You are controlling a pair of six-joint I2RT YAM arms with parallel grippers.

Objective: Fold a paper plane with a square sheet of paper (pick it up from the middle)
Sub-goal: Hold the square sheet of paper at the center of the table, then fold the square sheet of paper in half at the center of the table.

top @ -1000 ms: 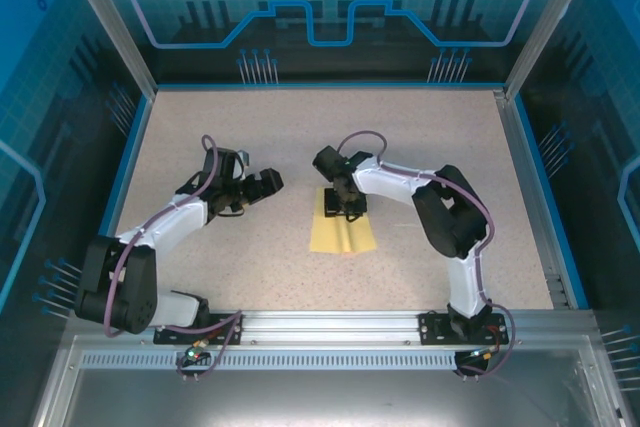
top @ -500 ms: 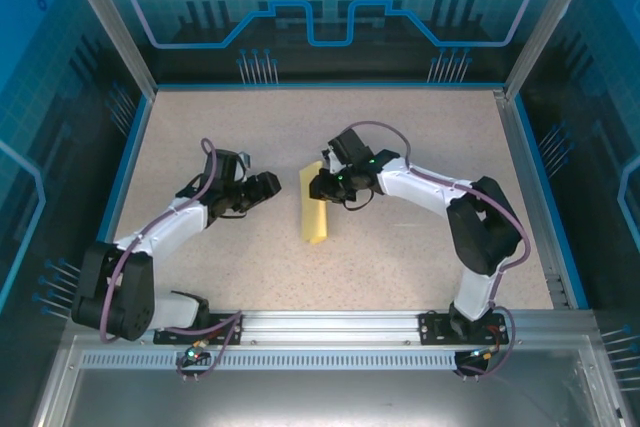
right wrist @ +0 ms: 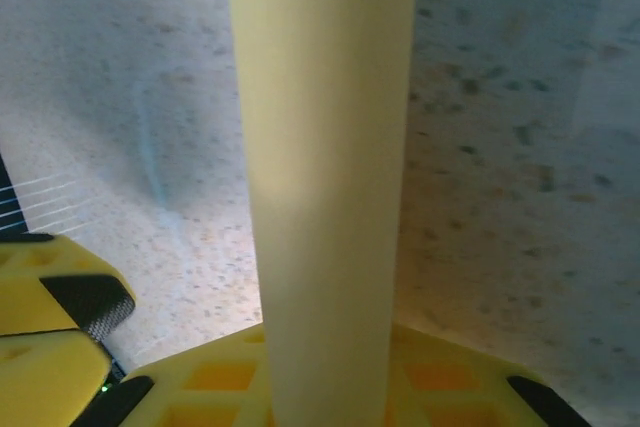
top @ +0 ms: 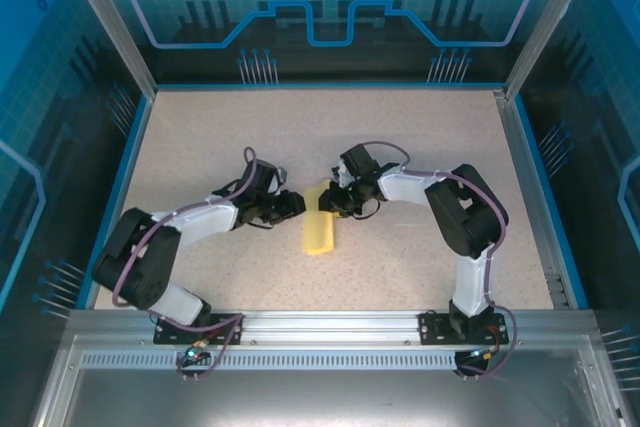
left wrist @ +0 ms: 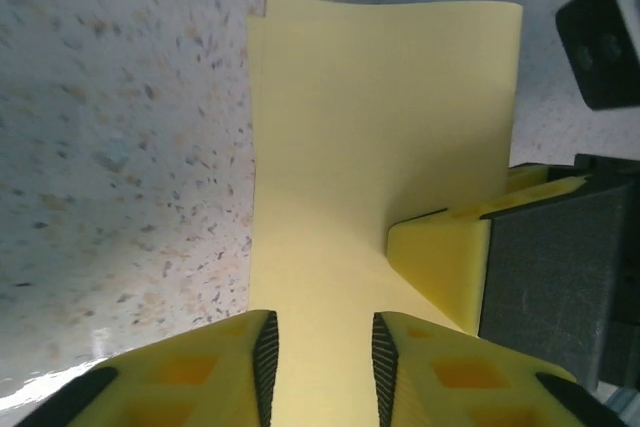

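Note:
The square sheet of paper, pale yellow, stands folded over into a narrow strip at the table's middle. My right gripper is shut on its far end. In the right wrist view the paper rises as a curled band from between that gripper's yellow fingers. My left gripper sits just left of the strip. In the left wrist view its jaws stand a narrow gap apart over the paper, pads not touching it. A right fingertip pinches the paper's edge there.
The speckled beige table is bounded by a blue rim and clear walls. An aluminium rail carries both arm bases at the near edge. The two grippers are nearly touching each other at the paper.
My right gripper closed on the sheet and swept it over to the left, so it went from lying spread out to a narrow strip. My left arm swung in to it while its jaws narrowed.

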